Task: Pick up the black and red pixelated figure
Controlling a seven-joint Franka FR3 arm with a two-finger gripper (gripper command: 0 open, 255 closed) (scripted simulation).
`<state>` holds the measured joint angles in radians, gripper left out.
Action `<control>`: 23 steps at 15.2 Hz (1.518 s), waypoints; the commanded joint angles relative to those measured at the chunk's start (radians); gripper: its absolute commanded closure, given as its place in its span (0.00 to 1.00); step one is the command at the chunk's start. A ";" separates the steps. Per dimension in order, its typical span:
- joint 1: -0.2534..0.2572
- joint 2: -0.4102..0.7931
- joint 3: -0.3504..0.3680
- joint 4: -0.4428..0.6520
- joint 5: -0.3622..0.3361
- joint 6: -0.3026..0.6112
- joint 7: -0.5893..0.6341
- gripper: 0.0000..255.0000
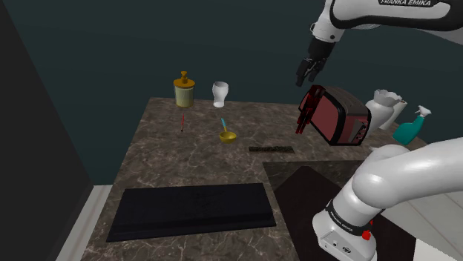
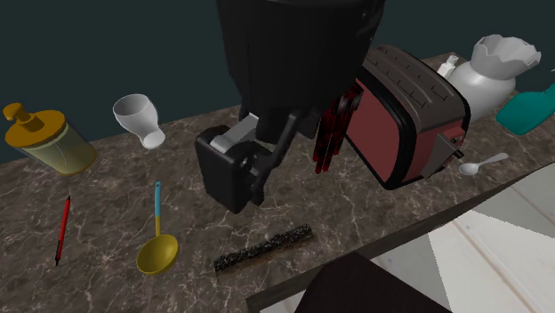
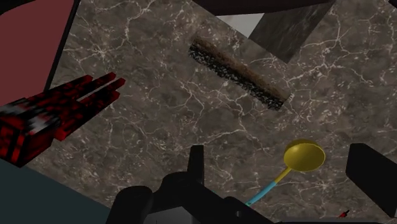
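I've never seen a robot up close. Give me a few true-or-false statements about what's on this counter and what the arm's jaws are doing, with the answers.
1. The jaws stand open and hold nothing. True.
2. The black and red figure lies flat in the middle of the counter. False: it is propped right beside the dark red toaster.
3. The yellow ladle has a blue handle. True.
4. The spray bottle is orange. False: it is teal.
5. The red pencil sits inside the white cup. False: it lies on the counter, apart from the cup.
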<state>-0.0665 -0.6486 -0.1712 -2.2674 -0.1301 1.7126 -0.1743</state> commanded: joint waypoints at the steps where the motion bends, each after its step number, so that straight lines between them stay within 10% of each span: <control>1: -0.013 0.037 -0.046 0.024 -0.016 0.010 -0.047 0.00; 23: -0.094 0.534 -0.434 0.333 0.055 0.130 -0.492 0.00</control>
<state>-0.1600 -0.1195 -0.6025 -1.9257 -0.0769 1.8300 -0.6635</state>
